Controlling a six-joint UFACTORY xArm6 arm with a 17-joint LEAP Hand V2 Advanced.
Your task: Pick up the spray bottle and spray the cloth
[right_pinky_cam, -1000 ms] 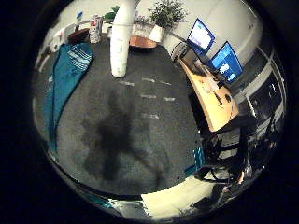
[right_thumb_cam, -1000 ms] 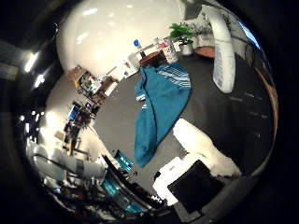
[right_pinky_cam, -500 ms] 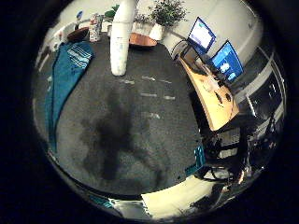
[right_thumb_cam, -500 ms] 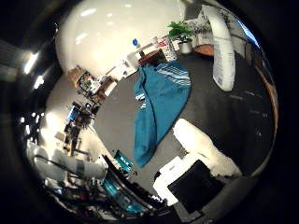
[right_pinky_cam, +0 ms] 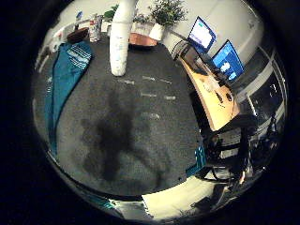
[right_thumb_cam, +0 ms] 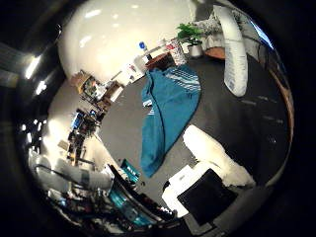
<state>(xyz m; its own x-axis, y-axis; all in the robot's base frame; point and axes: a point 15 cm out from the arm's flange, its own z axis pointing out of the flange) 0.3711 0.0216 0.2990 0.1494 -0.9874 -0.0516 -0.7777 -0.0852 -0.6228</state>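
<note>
The white spray bottle [right_pinky_cam: 122, 39] stands upright on the dark grey mat [right_pinky_cam: 141, 131], at its far end. The right thumb side palm view shows it as well [right_thumb_cam: 234, 51]. The teal cloth [right_thumb_cam: 166, 111] lies spread along one side of the mat, beside the bottle; it also shows in the right little finger side palm view [right_pinky_cam: 60, 82]. My right hand [right_thumb_cam: 211, 170] hovers above the mat, away from both. Its white and black parts show at the edge of the thumb side view, relaxed. The hand's shadow [right_pinky_cam: 117, 131] falls on the mat.
A wooden desk [right_pinky_cam: 212, 96] with two lit monitors [right_pinky_cam: 214, 49] runs along one side of the mat, with a black chair [right_pinky_cam: 225, 155] beside it. Potted plants [right_pinky_cam: 167, 13] stand behind the bottle. Short white tape marks [right_pinky_cam: 155, 96] lie on the mat. Cluttered shelves [right_thumb_cam: 91, 97] stand further off.
Both views have shifted slightly, so the hand has drifted a little over the mat. The bottle and the cloth have not moved.
</note>
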